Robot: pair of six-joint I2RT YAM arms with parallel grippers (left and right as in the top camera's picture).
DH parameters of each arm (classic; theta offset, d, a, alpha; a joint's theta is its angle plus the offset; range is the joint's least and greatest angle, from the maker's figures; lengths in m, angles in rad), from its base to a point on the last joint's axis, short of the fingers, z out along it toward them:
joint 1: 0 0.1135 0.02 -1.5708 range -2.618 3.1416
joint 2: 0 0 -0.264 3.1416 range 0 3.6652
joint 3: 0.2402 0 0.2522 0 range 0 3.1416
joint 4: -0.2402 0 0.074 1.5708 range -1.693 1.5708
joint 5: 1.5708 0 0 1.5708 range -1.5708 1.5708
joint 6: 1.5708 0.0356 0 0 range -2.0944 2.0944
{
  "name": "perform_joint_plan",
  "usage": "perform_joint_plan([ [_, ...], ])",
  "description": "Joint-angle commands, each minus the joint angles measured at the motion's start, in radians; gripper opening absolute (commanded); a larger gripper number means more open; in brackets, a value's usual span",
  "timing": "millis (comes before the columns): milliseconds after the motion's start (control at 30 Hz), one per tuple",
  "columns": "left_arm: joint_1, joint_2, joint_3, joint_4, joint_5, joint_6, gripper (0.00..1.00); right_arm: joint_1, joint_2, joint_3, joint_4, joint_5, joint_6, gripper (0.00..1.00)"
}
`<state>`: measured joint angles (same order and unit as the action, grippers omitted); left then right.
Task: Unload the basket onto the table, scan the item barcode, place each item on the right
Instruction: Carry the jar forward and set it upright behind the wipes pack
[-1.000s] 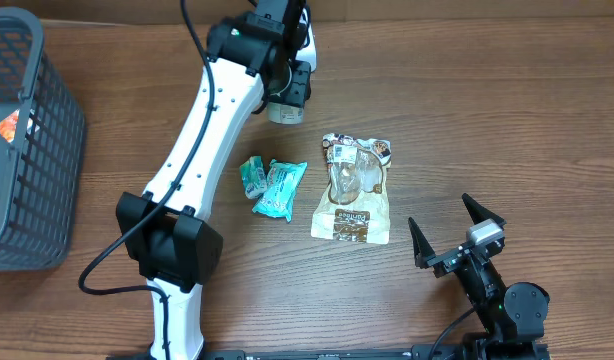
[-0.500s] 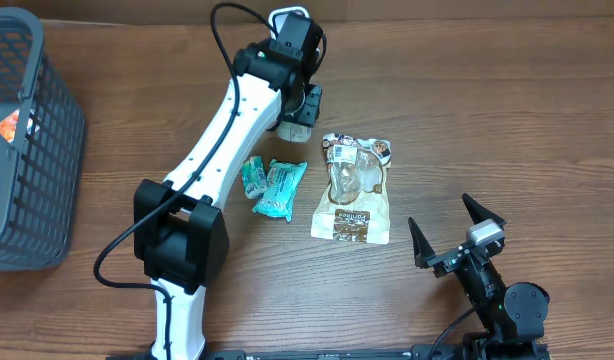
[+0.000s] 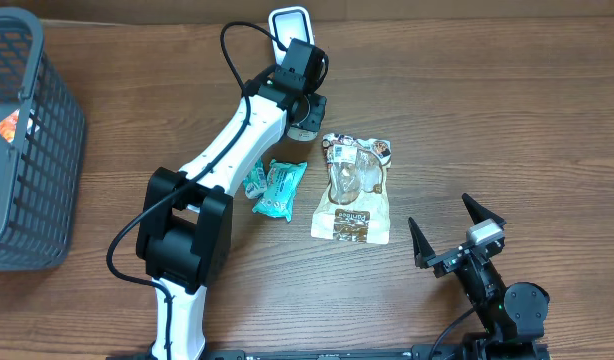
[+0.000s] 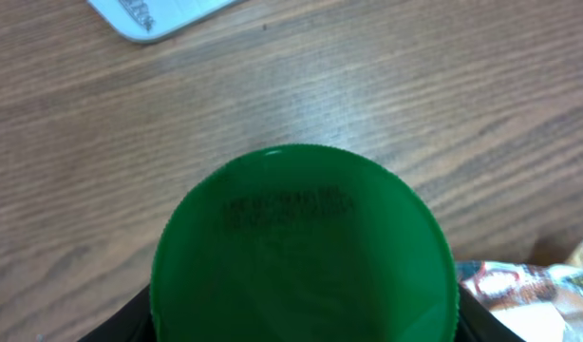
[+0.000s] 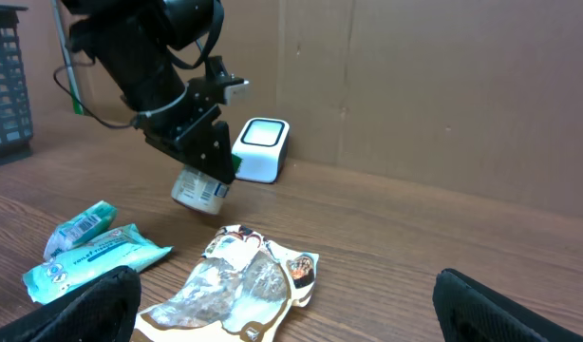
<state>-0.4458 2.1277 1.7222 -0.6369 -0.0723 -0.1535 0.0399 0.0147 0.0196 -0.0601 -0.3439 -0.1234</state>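
The item is a small white tub with a green lid (image 4: 304, 247). It hangs tilted just above the table, with my left gripper (image 3: 305, 108) shut on it. In the right wrist view the tub's printed label (image 5: 198, 188) shows below the black fingers (image 5: 208, 142). The white barcode scanner (image 3: 290, 22) stands at the table's far edge, a little beyond the tub, and its corner (image 4: 154, 11) shows in the left wrist view. My right gripper (image 3: 439, 212) rests open at the near right with nothing between its fingers.
A gold and clear snack bag (image 3: 353, 188) lies in the middle, just near of the tub. Two teal packets (image 3: 277, 188) lie to its left. A dark mesh basket (image 3: 27, 140) stands at the left edge. Brown cardboard walls the far side.
My left arm has swung, carrying the tub a little right and nearer, which uncovers the scanner in the overhead view. The right arm has not moved.
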Motion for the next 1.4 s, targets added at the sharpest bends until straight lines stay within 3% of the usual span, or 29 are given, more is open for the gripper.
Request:
perform_joint_plan([
  [0, -0.012, -0.003, -0.039, 0.056, -0.024, 0.019, 0.47, -0.001, -0.012, -0.012, 0.006, -0.006, 0.007, 1.0],
  [533, -0.031, -0.003, -0.216, 0.083, -0.032, 0.015, 0.48, -0.001, -0.012, -0.012, 0.006, -0.006, 0.007, 1.0],
  [1000, -0.032, -0.003, -0.218, -0.018, -0.031, -0.02, 0.56, -0.001, -0.012, -0.012, 0.006, -0.006, 0.007, 1.0],
  [1100, -0.032, -0.003, -0.218, -0.018, -0.031, -0.027, 0.61, -0.001, -0.012, -0.012, 0.007, -0.006, 0.007, 1.0],
  [1267, -0.032, -0.004, -0.217, -0.026, -0.031, -0.027, 0.83, -0.001, -0.012, -0.012, 0.006, -0.006, 0.007, 1.0],
  [1367, -0.032, -0.019, -0.209, -0.045, -0.031, -0.026, 0.87, -0.001, -0.012, -0.012, 0.006, -0.006, 0.007, 1.0],
])
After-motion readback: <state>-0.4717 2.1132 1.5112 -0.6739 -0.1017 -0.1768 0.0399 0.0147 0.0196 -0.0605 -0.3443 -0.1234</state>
